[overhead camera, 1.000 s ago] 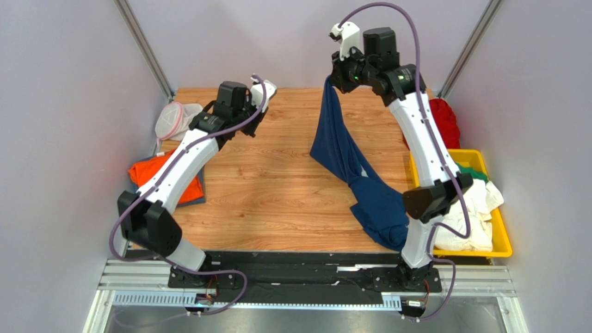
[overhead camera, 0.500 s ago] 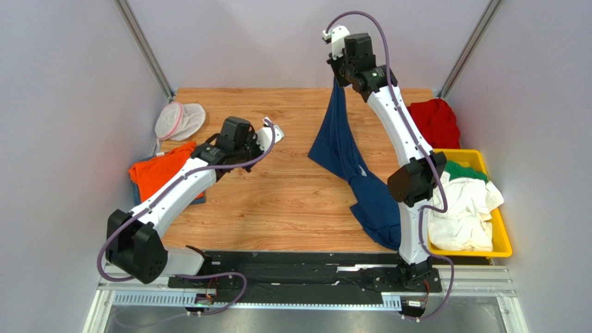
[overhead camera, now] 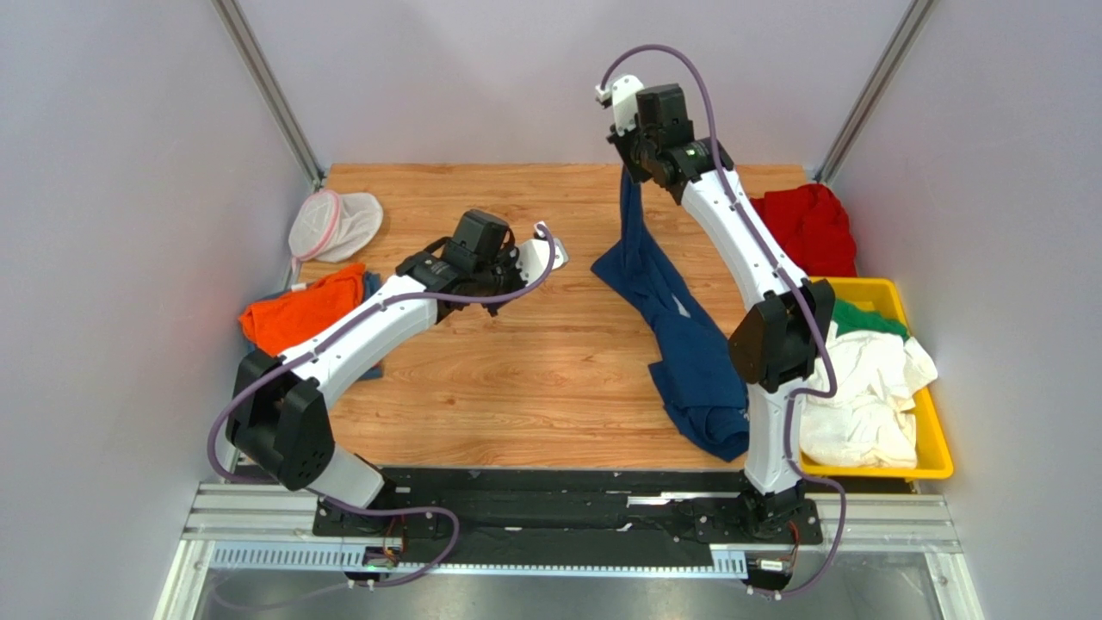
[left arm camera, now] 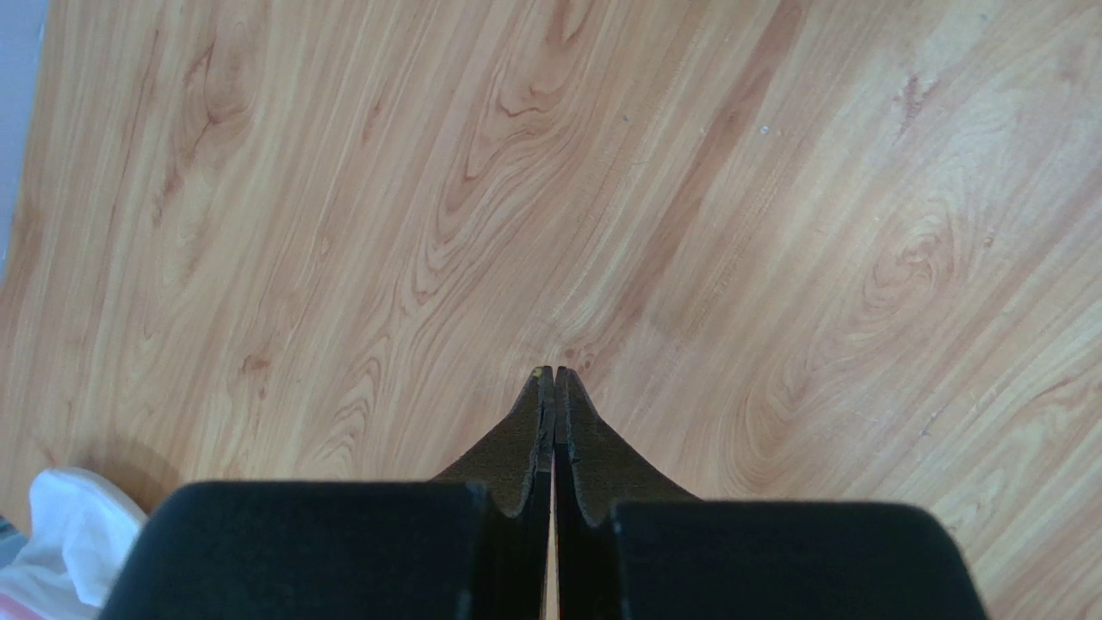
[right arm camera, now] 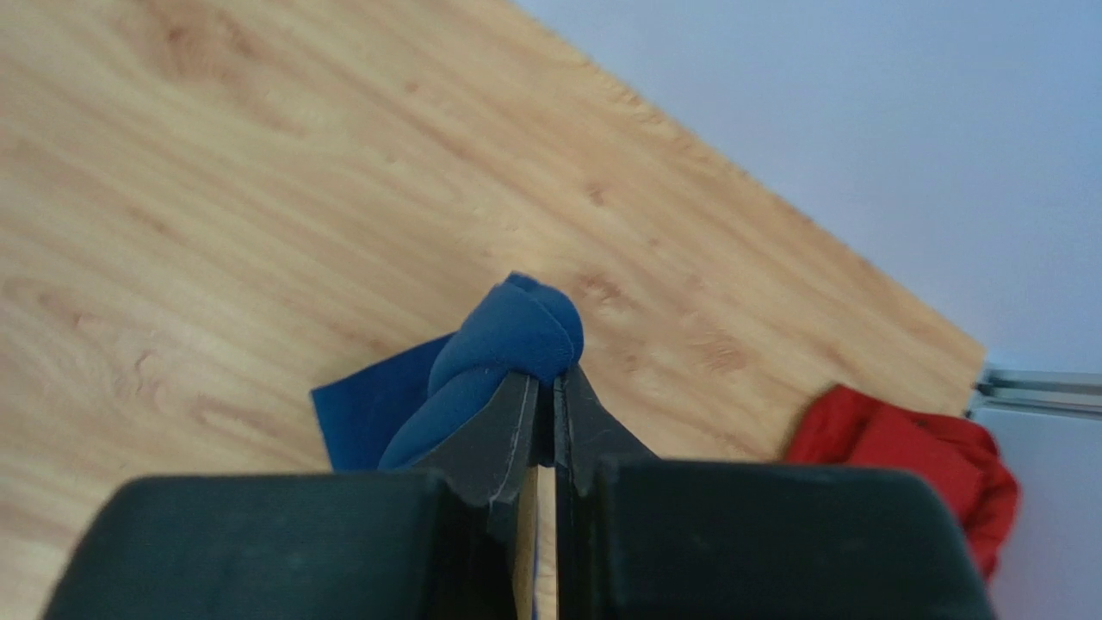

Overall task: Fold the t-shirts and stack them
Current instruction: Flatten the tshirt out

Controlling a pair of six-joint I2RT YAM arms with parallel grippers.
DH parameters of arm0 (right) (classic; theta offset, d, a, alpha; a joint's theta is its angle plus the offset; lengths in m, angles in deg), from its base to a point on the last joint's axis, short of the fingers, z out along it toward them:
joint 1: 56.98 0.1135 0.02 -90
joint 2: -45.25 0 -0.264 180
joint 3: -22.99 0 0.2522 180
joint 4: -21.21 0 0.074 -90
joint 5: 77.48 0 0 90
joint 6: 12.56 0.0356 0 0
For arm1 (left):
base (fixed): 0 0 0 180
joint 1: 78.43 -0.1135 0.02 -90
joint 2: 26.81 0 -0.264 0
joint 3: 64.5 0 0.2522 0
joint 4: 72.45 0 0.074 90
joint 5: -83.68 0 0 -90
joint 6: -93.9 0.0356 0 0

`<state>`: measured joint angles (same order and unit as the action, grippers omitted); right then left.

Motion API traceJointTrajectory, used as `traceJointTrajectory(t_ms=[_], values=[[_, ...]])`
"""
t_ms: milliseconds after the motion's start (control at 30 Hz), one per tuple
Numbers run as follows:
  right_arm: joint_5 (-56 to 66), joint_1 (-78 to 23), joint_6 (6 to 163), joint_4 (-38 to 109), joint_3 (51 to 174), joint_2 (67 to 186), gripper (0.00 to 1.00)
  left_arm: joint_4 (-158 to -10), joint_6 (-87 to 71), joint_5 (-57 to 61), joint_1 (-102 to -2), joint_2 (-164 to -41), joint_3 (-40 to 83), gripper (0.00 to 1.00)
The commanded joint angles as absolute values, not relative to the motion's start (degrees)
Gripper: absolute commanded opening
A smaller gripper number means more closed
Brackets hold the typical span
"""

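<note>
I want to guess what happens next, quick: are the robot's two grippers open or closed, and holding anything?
Left gripper: fingers closed, holding nothing.
Right gripper: fingers closed on the soft navy blue cloth t-shirt.

Top view high, from near edge, looking down on table (overhead camera: 518, 375); wrist views close over same wood

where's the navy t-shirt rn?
Top view, right side: the navy t-shirt hangs from the right end effector near the far edge of the table, its lower end bunched left of the yellow bin.
</note>
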<state>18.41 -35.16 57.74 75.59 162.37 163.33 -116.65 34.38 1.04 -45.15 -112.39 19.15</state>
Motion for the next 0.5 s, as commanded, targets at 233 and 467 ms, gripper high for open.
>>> traceJointTrajectory(t_ms=[233, 467], values=[[-0.4, -32.4, 60.8, 81.4, 157.7, 159.3, 0.29, -110.6, 33.3, -2.9, -45.2, -115.1, 22.0, 0.00], [3.0, -31.9, 59.6, 80.1, 151.5, 155.6, 0.71, -108.8, 32.8, -4.6, -45.2, -117.2, 23.5, 0.00]])
